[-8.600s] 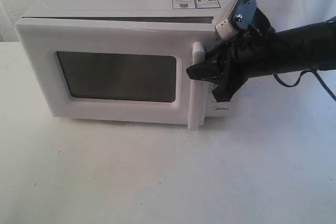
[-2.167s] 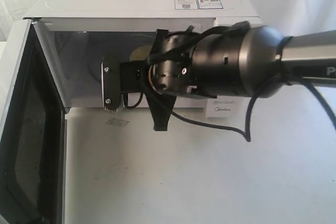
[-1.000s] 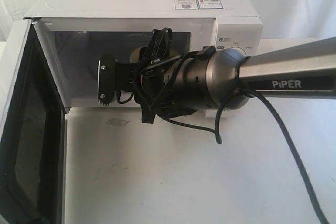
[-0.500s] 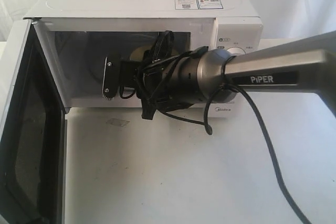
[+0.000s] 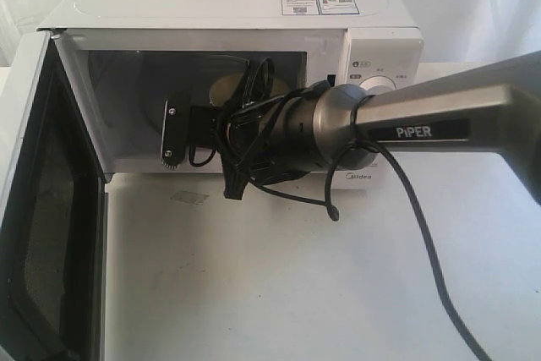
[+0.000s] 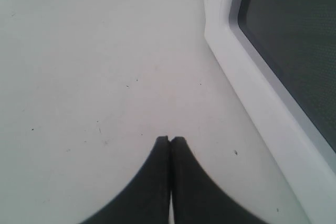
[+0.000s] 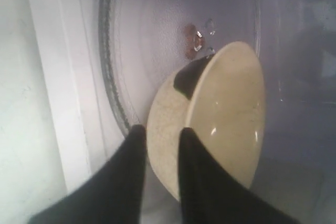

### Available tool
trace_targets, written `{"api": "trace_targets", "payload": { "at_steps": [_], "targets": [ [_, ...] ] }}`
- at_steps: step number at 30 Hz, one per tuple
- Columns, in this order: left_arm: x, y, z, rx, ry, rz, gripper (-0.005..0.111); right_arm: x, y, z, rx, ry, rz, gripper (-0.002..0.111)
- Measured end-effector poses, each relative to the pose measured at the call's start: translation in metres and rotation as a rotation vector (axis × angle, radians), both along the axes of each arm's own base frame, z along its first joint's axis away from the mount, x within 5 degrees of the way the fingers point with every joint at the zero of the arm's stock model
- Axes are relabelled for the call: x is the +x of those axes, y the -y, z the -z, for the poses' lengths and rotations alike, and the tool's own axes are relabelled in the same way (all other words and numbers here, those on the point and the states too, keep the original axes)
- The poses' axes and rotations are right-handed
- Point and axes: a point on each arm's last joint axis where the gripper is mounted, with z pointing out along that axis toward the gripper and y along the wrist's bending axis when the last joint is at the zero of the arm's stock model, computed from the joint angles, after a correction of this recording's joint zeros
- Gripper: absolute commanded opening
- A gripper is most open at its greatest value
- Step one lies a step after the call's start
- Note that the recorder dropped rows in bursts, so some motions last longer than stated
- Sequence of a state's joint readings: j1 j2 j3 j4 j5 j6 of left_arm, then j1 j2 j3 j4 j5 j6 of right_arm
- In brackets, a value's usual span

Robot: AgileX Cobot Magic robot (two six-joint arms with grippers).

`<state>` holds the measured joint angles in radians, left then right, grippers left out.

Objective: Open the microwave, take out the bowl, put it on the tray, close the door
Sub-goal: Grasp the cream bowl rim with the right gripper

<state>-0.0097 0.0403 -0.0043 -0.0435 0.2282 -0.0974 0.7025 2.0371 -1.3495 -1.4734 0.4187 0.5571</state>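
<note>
**Rim of the bowl between my right fingers**

Nearest, on the left, the door (image 5: 34,209) hangs swung wide over the tabletop (image 5: 279,293). My left tool (image 6: 169,139) idles above the bare tabletop just beside it, tips pressed together on nothing.

Further in, my right arm (image 5: 439,120) reaches from the right through the mouth of the microwave (image 5: 211,6), its cable (image 5: 423,234) drooping toward the tabletop.

Inside, the bowl (image 7: 226,114) sits on the glass turntable (image 7: 147,30), right of the cavity's middle. My right tool (image 7: 160,128) straddles its near rim, one finger inside and one against the outer wall. Whether they have bitten yet I cannot tell.

I judge the bowl light, stiff and breakable, and its glaze slick, so the rim is the one sensible hold and a shallow pinch could slide off.

In the way are the cavity's front sill, which the bowl must clear, the roof close above my wrist, and the open door off to the left.
</note>
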Motion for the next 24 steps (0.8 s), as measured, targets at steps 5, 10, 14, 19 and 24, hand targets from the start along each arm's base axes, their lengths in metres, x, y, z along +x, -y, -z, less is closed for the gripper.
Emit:
{"api": "trace_targets", "payload": {
  "at_steps": [5,10,14,19,24],
  "targets": [
    [0.0,0.0,0.0,0.0,0.0,0.0,0.0,0.0012,0.0033,-0.001,-0.026,0.017,0.026,0.0],
    [0.0,0.0,0.0,0.0,0.0,0.0,0.0,0.0021,0.004,-0.0021,-0.05,0.037,0.021,0.0],
    [0.0,0.0,0.0,0.0,0.0,0.0,0.0,0.0025,0.0049,-0.0027,-0.061,0.046,0.025,0.0],
    [0.0,0.0,0.0,0.0,0.0,0.0,0.0,0.0023,0.0053,-0.0054,-0.04,0.048,0.038,0.007],
    [0.0,0.0,0.0,0.0,0.0,0.0,0.0,0.0016,0.006,-0.0089,-0.007,0.044,0.06,0.03]
  ]
}}
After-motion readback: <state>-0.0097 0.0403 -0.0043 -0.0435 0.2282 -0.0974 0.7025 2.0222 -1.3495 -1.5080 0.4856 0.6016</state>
